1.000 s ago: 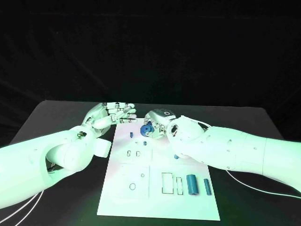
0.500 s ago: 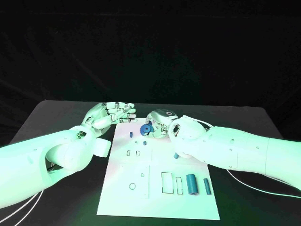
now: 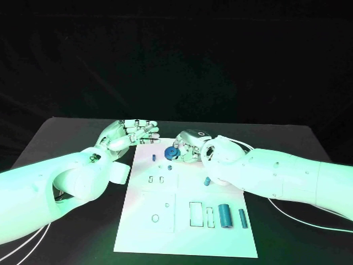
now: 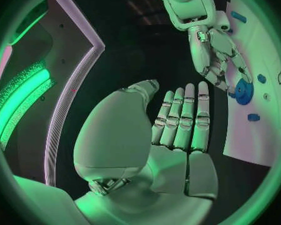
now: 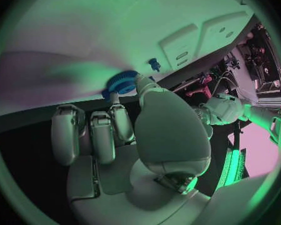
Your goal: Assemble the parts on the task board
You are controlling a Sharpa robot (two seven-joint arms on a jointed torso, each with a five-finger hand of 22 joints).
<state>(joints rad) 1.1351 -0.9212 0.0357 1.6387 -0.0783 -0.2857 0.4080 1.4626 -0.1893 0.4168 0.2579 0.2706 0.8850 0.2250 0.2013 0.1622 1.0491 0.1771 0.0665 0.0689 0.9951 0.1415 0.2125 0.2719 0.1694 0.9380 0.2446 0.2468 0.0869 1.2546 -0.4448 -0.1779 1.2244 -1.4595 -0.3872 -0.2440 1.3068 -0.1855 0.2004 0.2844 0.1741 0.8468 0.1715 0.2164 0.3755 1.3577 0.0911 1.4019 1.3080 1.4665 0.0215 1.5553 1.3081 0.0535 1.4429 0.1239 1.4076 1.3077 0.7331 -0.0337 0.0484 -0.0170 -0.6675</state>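
The white task board [image 3: 185, 232] lies mid-table. At its far end my right hand [image 3: 190, 144] pinches a blue gear [image 3: 172, 153] between thumb and fingertips, just above the board. The same gear [image 5: 122, 85] sits at the fingertips of the right hand [image 5: 128, 130] in its wrist view, and the gear [image 4: 243, 91] also appears under the right hand [image 4: 215, 50] in the left wrist view. My left hand [image 3: 133, 132] hovers by the board's far left corner, fingers straight, holding nothing; it [image 4: 178, 130] is flat and empty. Small blue pegs [image 3: 154, 157] [image 3: 169, 167] stand near the gear.
A short blue piece [image 3: 207, 181] lies by my right forearm. Two blue cylinders [image 3: 224, 215] [image 3: 242, 218] lie at the board's near right, beside rectangular slots [image 3: 196, 214]. Black table [image 3: 73, 138] surrounds the board.
My right forearm has swung slightly to the right, uncovering more of the short blue piece beside it. The gear stays in the same spot. The left hand has not moved.
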